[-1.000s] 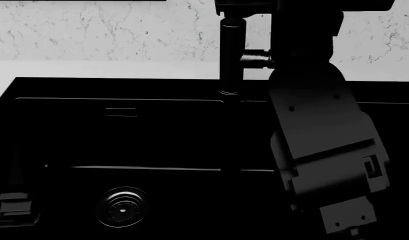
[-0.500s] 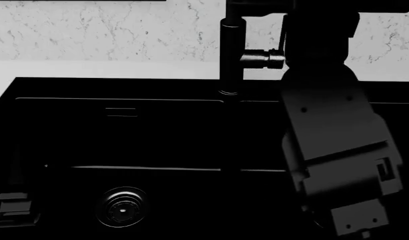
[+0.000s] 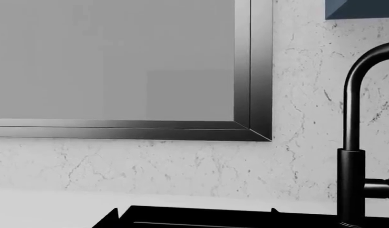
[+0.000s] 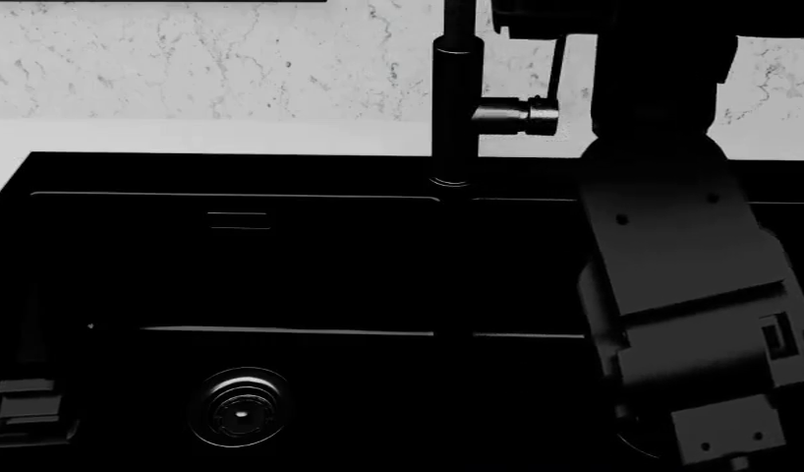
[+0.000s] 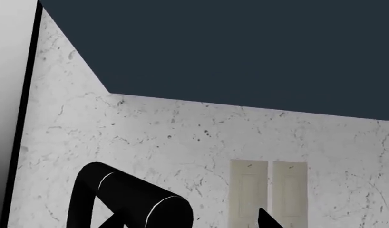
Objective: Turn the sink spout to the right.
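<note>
The sink spout stands as a slim black tube behind the black sink, and its top leaves the head view. In the left wrist view the spout curves over to the right. In the right wrist view the spout's black round end lies between my right gripper's fingertips. One fingertip stands apart from it, and the jaws are open. My right arm reaches up to the spout's top. My left gripper is open and empty, low at the sink's front left.
A short side stub with a thin upright lever sticks out right of the spout. A round drain lies in the left basin. A marbled backsplash, a framed window and a wall outlet are behind.
My right arm has moved to the right in the head view, and the dark bar at the spout's top has shifted right with it. The side stub and lever now show uncovered.
</note>
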